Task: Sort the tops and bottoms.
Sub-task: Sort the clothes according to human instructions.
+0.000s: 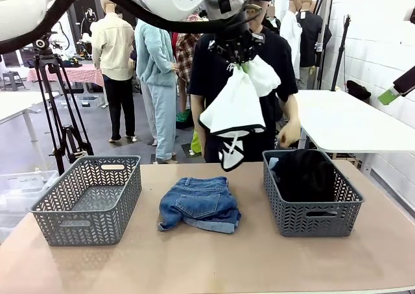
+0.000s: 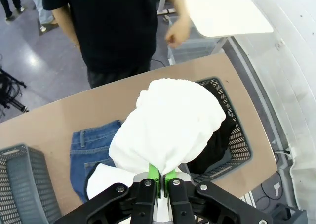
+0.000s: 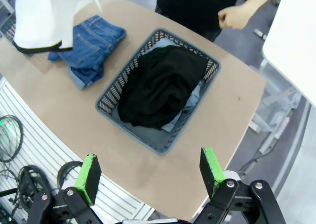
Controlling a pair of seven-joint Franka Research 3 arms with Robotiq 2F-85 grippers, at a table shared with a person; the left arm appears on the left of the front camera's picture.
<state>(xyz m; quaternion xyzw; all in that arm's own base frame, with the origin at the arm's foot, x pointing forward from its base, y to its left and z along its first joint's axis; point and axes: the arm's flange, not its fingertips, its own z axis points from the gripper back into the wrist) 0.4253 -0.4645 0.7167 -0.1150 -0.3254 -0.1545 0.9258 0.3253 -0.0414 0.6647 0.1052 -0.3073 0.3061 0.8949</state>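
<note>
While pinched in left gripper (image 2: 158, 177), white top (image 2: 173, 125) dangling beneath it; right gripper (image 3: 148, 157) wide.

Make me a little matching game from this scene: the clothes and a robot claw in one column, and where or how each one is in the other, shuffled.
Column one
1. white top
2. black top
3. shorts
4. right gripper

Column two
a. lying on the table
b. open, holding nothing
c. in the right basket
d. hanging from the shut left gripper

Pairs: 1-d, 2-c, 3-a, 4-b
</note>
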